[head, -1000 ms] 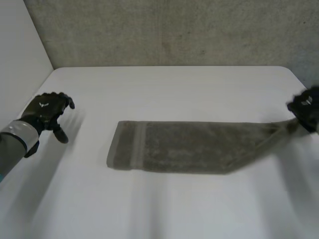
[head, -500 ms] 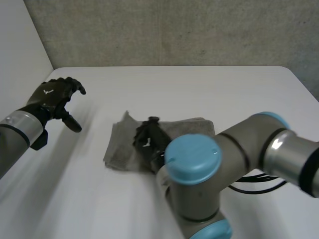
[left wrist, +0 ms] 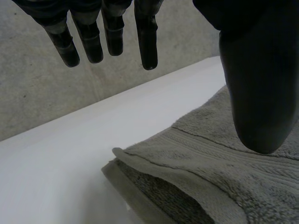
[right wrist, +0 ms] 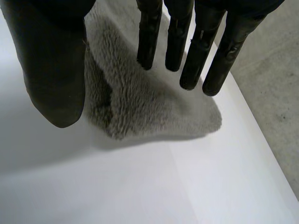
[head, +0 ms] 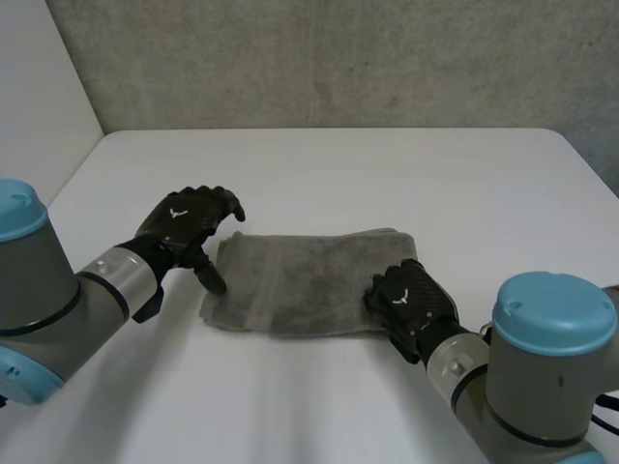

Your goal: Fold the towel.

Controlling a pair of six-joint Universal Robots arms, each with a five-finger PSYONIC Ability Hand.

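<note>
The towel (head: 308,283) lies flat in the middle of the white table (head: 406,174), already doubled into a short thick rectangle. The left wrist view shows two layers stacked at its end, the upper edge slightly lifted off the lower. Its long axis runs from one hand to the other.

The left hand (head: 184,224) hangs just beside one short end, at the far corner. Its fingers (left wrist: 110,35) are straight and spread, and the thumb (left wrist: 254,93) reaches over the cloth, so it grips nothing.

The right hand (head: 411,300) is over the opposite short end, at the near corner. Its fingers (right wrist: 196,51) are straight and held apart from the thumb, also holding nothing. Whether they rest on the pile I cannot tell.

The right hand is nearer its own end than the left. Any further fold would probably carry one short end along the long axis toward the other. For that, one hand must first pinch both layers at its corner, or the stack may split.
</note>
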